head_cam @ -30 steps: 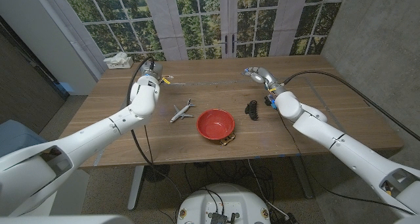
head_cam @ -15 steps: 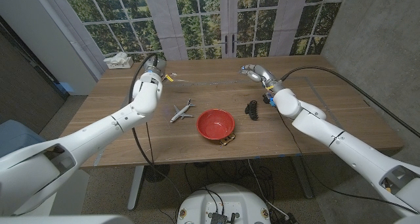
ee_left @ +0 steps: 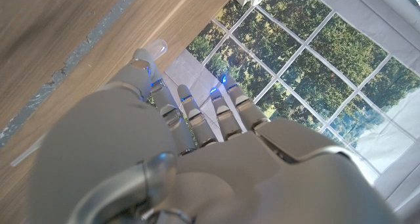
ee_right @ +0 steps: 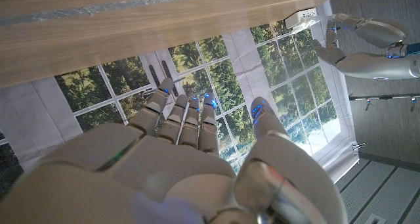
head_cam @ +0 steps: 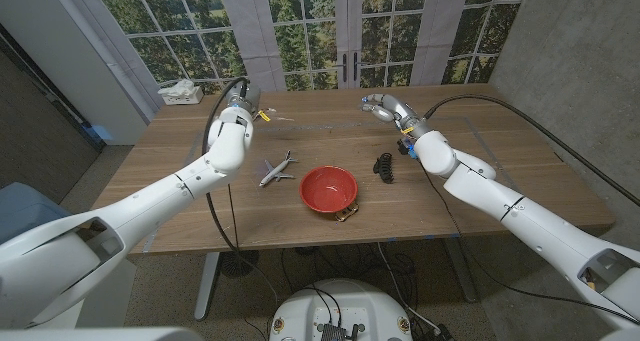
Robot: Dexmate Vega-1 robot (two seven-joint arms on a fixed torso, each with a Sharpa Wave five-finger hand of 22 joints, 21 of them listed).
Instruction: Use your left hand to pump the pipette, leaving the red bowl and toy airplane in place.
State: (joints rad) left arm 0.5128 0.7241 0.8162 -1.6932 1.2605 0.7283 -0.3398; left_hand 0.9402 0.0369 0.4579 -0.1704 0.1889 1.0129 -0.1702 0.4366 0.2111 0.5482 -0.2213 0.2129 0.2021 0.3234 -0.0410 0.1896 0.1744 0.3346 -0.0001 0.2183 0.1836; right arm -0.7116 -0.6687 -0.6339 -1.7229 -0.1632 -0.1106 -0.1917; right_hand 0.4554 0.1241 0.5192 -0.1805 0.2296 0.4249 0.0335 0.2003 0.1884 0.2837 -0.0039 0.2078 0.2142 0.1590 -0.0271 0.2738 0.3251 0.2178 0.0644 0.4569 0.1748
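A: Where does the left hand (head_cam: 243, 109) stand?

B: Over the far left of the table (head_cam: 300, 131), by the window. Whether it grips anything, the head view is too small to tell.

A: And the left wrist view?

B: There a clear rounded bulb, which seems to be the pipette (ee_left: 156, 48), pokes out just past a fingertip, well above the wood. A thin clear line near the hand's base may be its stem. The fingers (ee_left: 226, 109) reach forward side by side. Whether any of them presses the bulb cannot be told.

A: So how should the pump go?

B: Probably a short squeeze on the bulb alone, then a release, with the wrist held steady so the stem does not swing in the air.

A: And the things to leave alone?

B: The airplane (head_cam: 277, 168) lies nearer the robot, apart from the hand, and the bowl (head_cam: 329, 189) is to the right of it. A squeeze in place should disturb neither.

A: The right hand (head_cam: 383, 107)?

B: It is raised over the far side, holding nothing. Its own wrist view shows the fingers loose and the thumb apart.
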